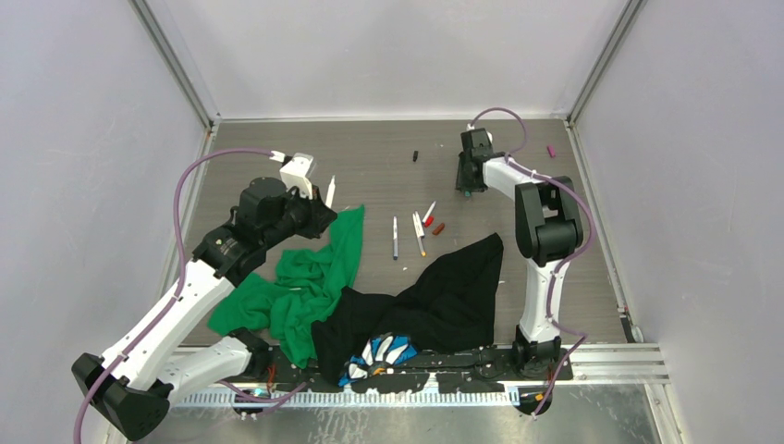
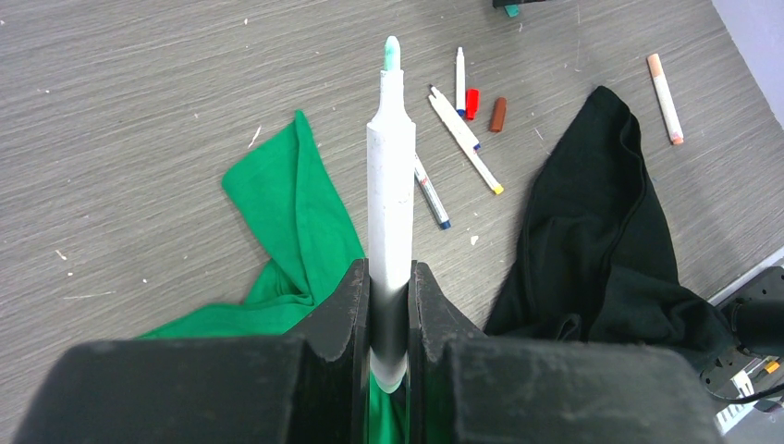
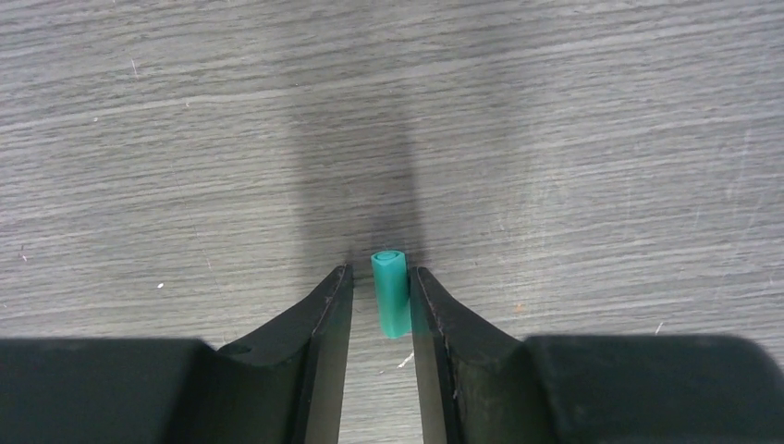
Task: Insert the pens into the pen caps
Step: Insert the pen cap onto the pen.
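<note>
Between right jaws — teal cap [image 3: 391,291]; in left jaws — teal-tipped pen [image 2: 391,176]

There are six pens [image 2: 391,185], five caps, teal [image 3: 391,296], red [image 2: 472,102], brown [image 2: 497,114], black [image 1: 416,155], magenta [image 1: 551,150], and two cloths, green [image 1: 314,268], black [image 1: 453,296].

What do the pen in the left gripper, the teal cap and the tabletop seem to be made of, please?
The pen: probably plastic, with a matte white barrel; its teal tip may be felt.
The teal cap: likely moulded plastic, smooth, with a hollow end.
The tabletop: grey, matte, with streaky wood grain; laminate or real wood, I cannot tell.
</note>
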